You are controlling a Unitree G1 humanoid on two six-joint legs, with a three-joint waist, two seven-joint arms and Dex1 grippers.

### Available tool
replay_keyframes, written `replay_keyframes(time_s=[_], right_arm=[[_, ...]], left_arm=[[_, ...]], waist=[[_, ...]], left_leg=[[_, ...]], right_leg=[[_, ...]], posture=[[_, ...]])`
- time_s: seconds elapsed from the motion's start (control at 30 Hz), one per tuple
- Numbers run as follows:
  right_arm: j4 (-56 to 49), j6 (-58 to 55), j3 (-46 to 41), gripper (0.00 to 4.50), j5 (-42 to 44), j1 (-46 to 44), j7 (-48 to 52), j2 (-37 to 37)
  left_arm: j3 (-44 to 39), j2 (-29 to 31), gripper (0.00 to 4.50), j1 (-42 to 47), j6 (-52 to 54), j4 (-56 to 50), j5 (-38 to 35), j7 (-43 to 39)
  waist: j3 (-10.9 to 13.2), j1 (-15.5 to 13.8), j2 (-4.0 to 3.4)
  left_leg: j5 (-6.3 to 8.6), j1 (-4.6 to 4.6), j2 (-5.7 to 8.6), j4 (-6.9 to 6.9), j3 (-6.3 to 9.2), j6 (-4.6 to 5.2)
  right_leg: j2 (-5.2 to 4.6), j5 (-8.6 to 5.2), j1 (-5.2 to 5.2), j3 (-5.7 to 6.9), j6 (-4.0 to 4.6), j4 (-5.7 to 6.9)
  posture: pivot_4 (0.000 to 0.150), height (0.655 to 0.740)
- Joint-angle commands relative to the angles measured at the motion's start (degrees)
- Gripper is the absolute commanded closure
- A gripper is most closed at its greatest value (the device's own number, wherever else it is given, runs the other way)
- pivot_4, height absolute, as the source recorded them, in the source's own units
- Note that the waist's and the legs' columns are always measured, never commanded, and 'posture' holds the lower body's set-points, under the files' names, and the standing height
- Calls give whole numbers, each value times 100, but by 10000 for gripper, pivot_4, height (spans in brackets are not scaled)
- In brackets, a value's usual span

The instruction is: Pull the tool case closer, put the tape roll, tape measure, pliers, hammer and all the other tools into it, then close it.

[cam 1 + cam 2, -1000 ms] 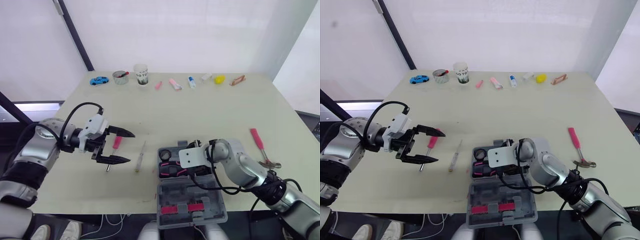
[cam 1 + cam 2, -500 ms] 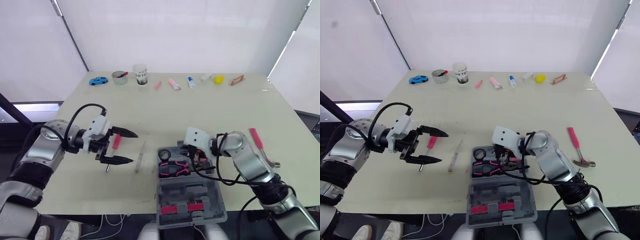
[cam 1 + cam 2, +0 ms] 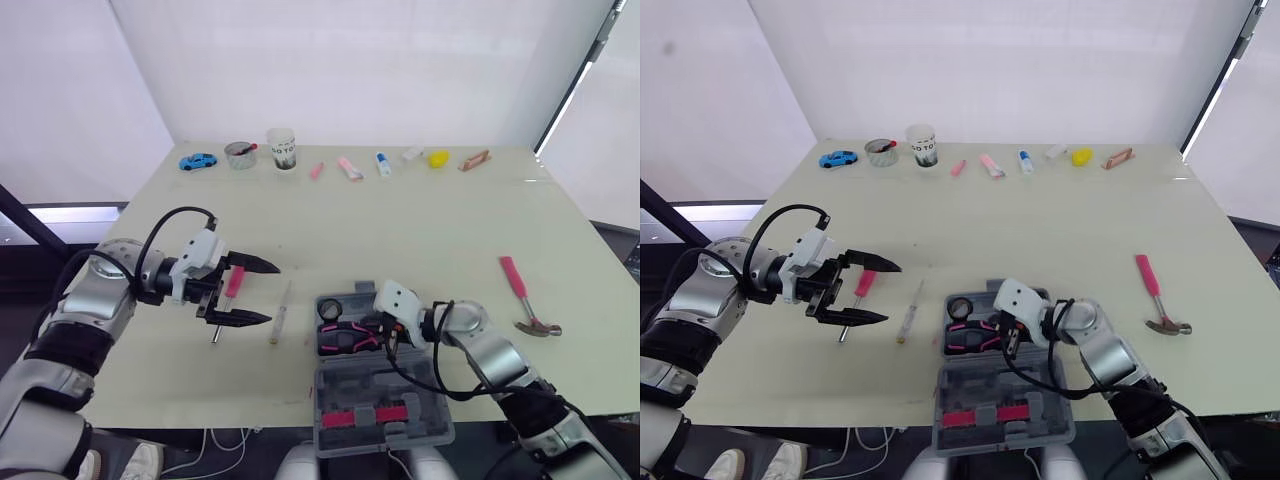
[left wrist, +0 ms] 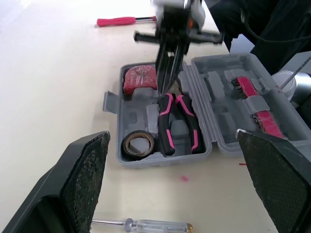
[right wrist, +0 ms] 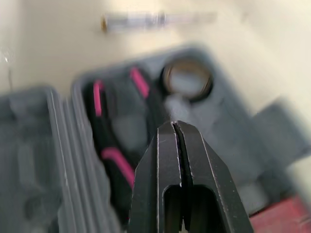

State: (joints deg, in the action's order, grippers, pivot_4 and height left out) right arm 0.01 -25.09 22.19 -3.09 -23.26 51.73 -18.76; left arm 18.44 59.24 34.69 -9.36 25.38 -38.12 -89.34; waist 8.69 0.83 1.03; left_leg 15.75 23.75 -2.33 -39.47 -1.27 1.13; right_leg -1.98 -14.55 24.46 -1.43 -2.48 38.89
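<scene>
Pale table [image 3: 420,220] seen under white wall. Grey tool case [image 3: 383,385] laid open, directly under right gripper [image 3: 391,333], whose fingers are pressed together, nothing held. Left gripper [image 3: 273,294] spread wide, nothing gripped. Hammer [image 3: 524,295] lying on table, well off right gripper's outer side. Pink-handled screwdriver [image 3: 233,284] seen between left fingers. Clear screwdriver [image 3: 281,312] just past their tips, toward case. Pliers [image 4: 178,124], tape measure [image 4: 139,80] and tape roll [image 4: 138,144] seated in case tray, by right fingertips.
</scene>
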Motion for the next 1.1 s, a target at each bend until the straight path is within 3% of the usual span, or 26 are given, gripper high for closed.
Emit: replay_keyframes(time_s=[0.03,0.33,0.5,0.97,1.1], right_arm=[[30,76,104,44819,63,22,37,-25],[656,-223,309,44819,-122,206,-204,-48],[777,-896,514,44819,-187,218,-176,-179],[1612,-1645,1138,44819,-449,307,-310,-248],[1956,-1561,1158,44819,-516,266,-424,-191]], left_arm=[[-123,32,0,87,-95,-76,9,-316],[-184,13,0,28,-64,-139,65,-316],[-200,9,0,3,-49,-176,85,-316],[-194,-137,0,8,23,-214,165,-316],[-243,-258,0,-57,87,-257,207,-316]], waist=[[-1,7,1],[-3,5,3],[-9,-11,7],[-172,-64,28],[-192,-77,14]], left_leg=[[0,-1,0,0,0,0],[0,-13,0,0,3,0],[1,-103,0,11,-2,1],[1,-130,0,15,0,1],[2,-232,-1,32,3,1]], right_leg=[[0,0,0,-1,0,0],[3,0,-10,0,0,4],[2,-3,-100,-3,1,-6],[0,-11,-118,-3,11,-14],[-2,-31,-238,1,2,-64]], posture=[[1500,7400],[1500,7400],[1500,7400],[1500,7400],[1500,7400]])
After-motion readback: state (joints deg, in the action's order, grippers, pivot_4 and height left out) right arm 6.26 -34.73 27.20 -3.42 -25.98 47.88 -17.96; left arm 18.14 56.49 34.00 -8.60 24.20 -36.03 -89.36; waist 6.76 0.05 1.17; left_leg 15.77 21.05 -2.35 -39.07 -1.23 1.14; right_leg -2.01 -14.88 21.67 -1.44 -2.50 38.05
